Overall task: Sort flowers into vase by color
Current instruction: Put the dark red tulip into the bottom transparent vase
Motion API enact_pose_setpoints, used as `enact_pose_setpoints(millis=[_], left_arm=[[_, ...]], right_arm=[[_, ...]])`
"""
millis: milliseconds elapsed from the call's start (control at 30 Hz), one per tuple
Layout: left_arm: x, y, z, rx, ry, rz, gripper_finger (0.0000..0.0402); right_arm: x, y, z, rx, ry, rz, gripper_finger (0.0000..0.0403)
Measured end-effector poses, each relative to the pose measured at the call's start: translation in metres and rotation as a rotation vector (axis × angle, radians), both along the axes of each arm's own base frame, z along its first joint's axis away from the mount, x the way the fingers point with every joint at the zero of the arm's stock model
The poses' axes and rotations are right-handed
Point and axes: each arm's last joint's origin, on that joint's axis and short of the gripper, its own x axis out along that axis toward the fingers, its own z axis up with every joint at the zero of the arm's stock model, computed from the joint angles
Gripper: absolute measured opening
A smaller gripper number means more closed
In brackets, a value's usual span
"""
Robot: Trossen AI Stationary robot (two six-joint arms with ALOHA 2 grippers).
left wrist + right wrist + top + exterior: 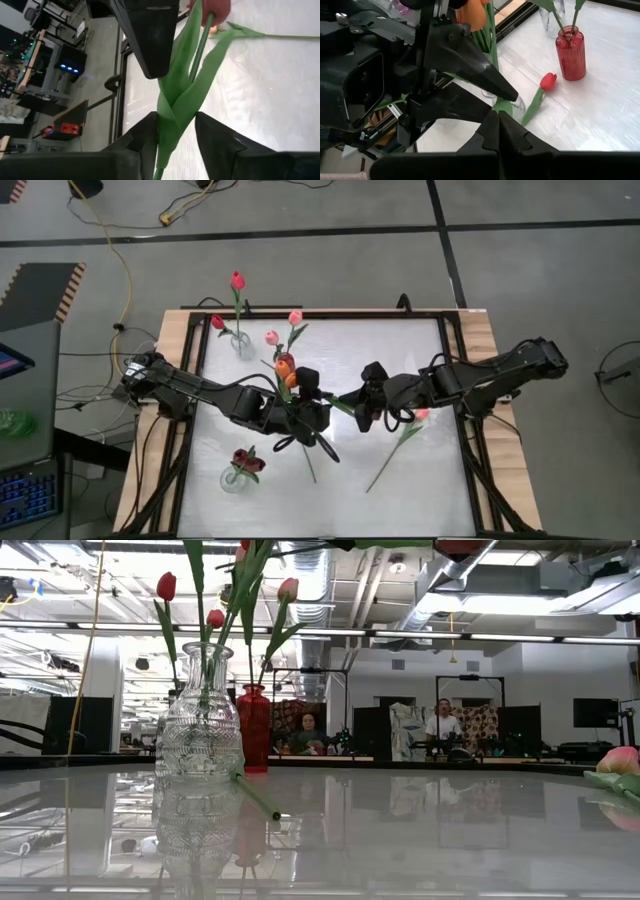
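Mid-table, the right gripper [366, 412] is pinching shut on a red tulip's [216, 9] green stem [199, 52], its long leaves folding together, while the left gripper's [312, 412] fingers [147, 135] are standing apart around it.

White table [440, 480] with wooden edge strips along its left and right sides. Grey floor around it; yellow cable [118, 255] trails across the floor past the table's far left corner. Keyboard [28, 495] and monitor [12, 363] off the left edge. One seated and one standing person in the room beyond, across the table.
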Motion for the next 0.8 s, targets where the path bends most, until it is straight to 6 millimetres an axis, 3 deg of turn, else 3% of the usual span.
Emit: enact_pose_setpoints(millis=[433, 800], left_arm=[[0.0, -0.0001, 0.0003, 0.018, 0.008, -0.012, 0.0023], [0.0, -0.0001, 0.0003, 0.04, 0.019, -0.024, 0.0009]], right_arm=[[0.0, 0.0, -0.0001, -0.003, 0.001, 0.002, 0.0035], [0.0, 0.0, -0.0001, -0.061, 0.009, 0.03, 0.0062]])
